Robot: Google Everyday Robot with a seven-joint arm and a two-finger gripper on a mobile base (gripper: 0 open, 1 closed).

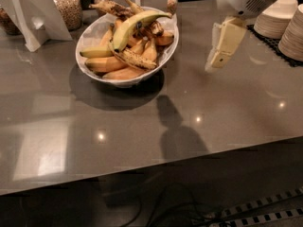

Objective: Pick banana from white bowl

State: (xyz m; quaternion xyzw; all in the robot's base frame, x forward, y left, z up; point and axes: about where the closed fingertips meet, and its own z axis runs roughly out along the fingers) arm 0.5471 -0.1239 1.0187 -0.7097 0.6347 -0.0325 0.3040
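The white bowl (92, 32) stands on the grey counter at the upper left, full of bananas. The banana (134, 24), long, curved and greenish-yellow, lies on top of the pile, running from the middle of the bowl toward its far right rim. Smaller orange-yellow bananas and brown-speckled ones lie under and around it. My gripper (219, 48) hangs above the counter to the right of the bowl, about a hand's width from its rim, fingers pointing down and to the left. It holds nothing.
Stacks of small white dishes (278, 17) stand on a black mat at the far right. White paper stands (34, 18) and glass jars (67, 6) sit at the back left. The counter's front edge (156, 162) crosses the lower frame, cables on the floor below.
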